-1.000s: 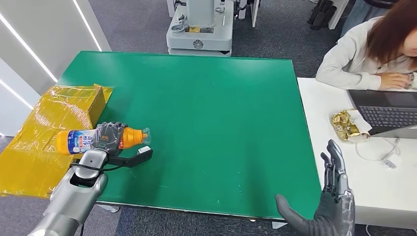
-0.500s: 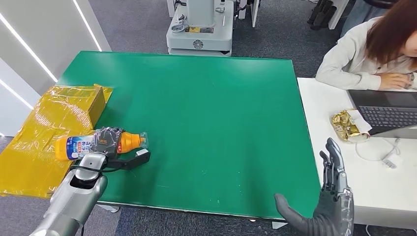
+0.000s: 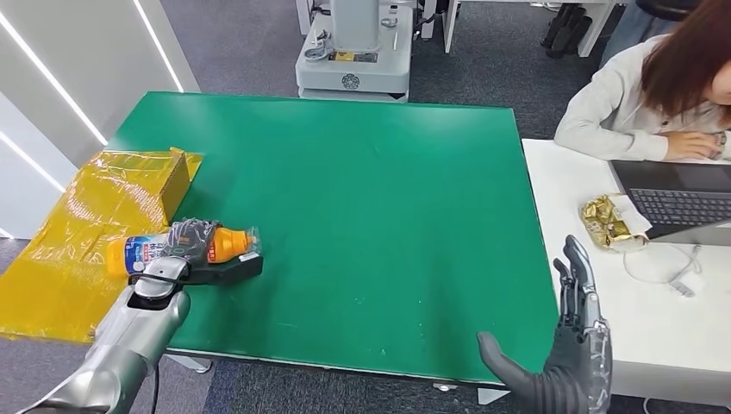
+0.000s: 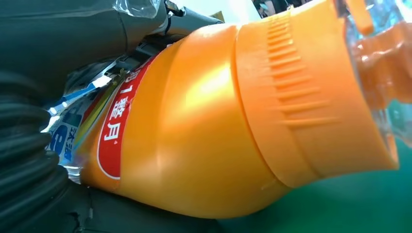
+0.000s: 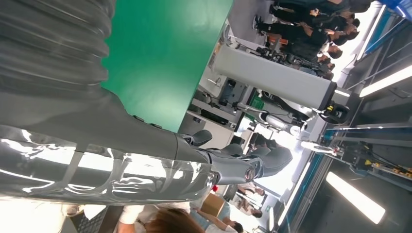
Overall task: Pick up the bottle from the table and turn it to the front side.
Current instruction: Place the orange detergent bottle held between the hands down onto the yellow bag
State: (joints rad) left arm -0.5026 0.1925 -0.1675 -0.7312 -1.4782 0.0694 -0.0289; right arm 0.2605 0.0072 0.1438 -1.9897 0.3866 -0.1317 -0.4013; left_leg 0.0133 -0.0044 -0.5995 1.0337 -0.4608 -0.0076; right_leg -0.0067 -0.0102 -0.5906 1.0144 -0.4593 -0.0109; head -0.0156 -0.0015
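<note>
An orange bottle (image 3: 146, 251) with a blue and white label and a clear cap lies on its side at the left edge of the green table (image 3: 362, 190). My left hand (image 3: 191, 242) grips it around the middle, fingers wrapped over the body. Close up, the bottle (image 4: 233, 121) shows its orange shoulder, ribbed collar and a red label strip, with my left hand (image 4: 43, 160) behind it. My right hand (image 3: 573, 345) hangs open at the table's front right corner, fingers straight and apart, holding nothing; the right wrist view shows the same hand (image 5: 145, 145).
A yellow wrapped cardboard box (image 3: 95, 216) sits on the table's left edge, right behind the bottle. A person (image 3: 655, 86) works at a laptop (image 3: 681, 198) on the white side table at right, beside a gold foil packet (image 3: 608, 220). A robot base (image 3: 353, 52) stands beyond the far edge.
My left hand has lowered the bottle and drawn it slightly toward the near edge; it now sits low at the table surface. The camera view shifted a little. The right hand has barely moved.
</note>
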